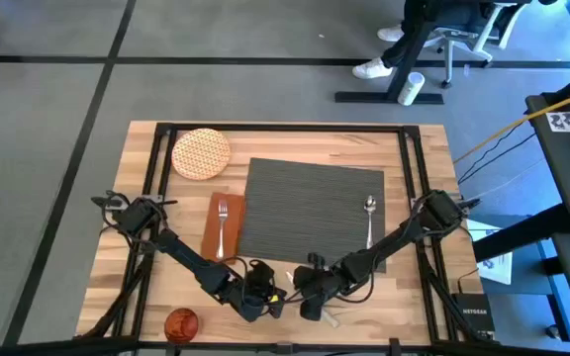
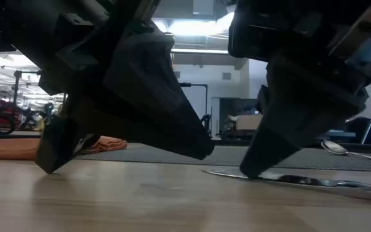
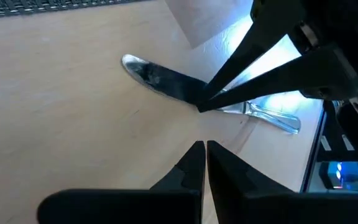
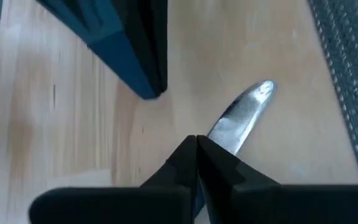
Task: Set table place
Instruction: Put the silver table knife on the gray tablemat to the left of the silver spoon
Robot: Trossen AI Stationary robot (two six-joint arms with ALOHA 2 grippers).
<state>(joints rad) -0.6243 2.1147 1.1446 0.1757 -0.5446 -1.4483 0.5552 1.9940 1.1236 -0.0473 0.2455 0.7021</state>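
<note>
While both arms meet at six o'clock on the surface (image 1: 364,307), the right gripper (image 3: 199,107) presses closed tips on the knife (image 3: 166,84); the left gripper (image 3: 205,149), fingers together and empty, hovers just beside it, below the placemat (image 1: 310,213).

Even, bright overhead light fills the top-down view, with soft shadows beneath both arms on the table (image 1: 364,292). At table height, the grippers are dark, blurred, backlit silhouettes against glowing ceiling lights. In the wrist views, bluish glare glints off the knife (image 3: 166,81), and nearby fingers are out of focus.
</note>
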